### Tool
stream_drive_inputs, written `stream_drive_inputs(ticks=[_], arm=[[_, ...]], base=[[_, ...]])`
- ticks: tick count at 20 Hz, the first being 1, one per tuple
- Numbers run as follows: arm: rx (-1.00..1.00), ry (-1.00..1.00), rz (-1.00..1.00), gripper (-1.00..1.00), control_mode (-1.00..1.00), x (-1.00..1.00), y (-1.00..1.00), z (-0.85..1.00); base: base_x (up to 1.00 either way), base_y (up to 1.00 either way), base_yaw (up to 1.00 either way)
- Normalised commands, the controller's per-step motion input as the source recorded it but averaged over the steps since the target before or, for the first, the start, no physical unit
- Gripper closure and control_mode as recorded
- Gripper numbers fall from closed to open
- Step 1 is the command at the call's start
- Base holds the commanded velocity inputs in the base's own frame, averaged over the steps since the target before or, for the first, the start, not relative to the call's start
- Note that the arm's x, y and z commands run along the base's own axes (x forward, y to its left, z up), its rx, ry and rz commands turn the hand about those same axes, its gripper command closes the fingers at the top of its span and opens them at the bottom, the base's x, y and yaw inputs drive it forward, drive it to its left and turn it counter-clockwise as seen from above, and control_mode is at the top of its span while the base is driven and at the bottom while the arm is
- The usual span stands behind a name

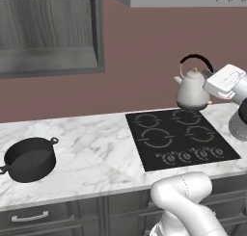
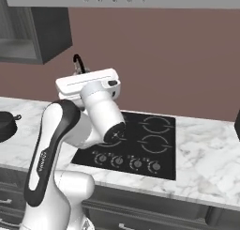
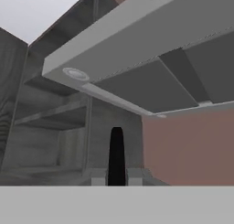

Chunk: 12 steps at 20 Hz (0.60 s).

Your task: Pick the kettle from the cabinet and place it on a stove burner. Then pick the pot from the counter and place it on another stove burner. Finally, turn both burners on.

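Left base view: kettle (image 1: 192, 90) hanging in the air above the rear right burner (image 1: 186, 117) of the black cooktop (image 1: 179, 138), at about 2 o'clock in the picture, its base just above the glass and apparently not resting on it. Thin black arched handle (image 1: 196, 58) at 12 o'clock over the lid, spout pointing toward 9 o'clock. White hand of the arm (image 1: 225, 82) gripping the kettle's handle from 3 o'clock. Pot (image 1: 30, 159) sitting on the white marble table (image 1: 91, 148) at 8 o'clock, well apart from the cooktop, one loop handle toward 1 o'clock. Open cabinet (image 1: 50, 35) at 10 o'clock on the wall, its grey shelf bare. Row of round knobs (image 1: 193, 156) along the cooktop's near edge.

Right base view: arm's hand at 10 o'clock, a curl of black handle showing just above it; kettle body hidden behind the arm.

Hand view: claw (image 3: 117, 177) closed tight on the kettle's black handle (image 3: 116, 154), which rises as a dark strip between the two fingertips (image 3: 98, 177). Range hood (image 3: 137, 45) at 12 o'clock overhead, cabinet shelves at 9 o'clock.
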Motion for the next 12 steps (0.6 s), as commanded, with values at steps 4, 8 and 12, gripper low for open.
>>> stream_drive_inputs(ticks=[4, 8, 12], arm=[[0.00, 0.00, 0.03, 1.00, -1.00, 0.23, 0.00, -0.25], [0.00, 0.02, 0.01, 1.00, -1.00, 0.18, 0.01, -0.21], [0.00, 0.00, 0.00, 1.00, -1.00, 0.30, 0.01, -0.26]], base=[[0.00, 0.00, 0.00], [0.00, 0.00, 0.00], [0.00, 0.00, 0.00]])
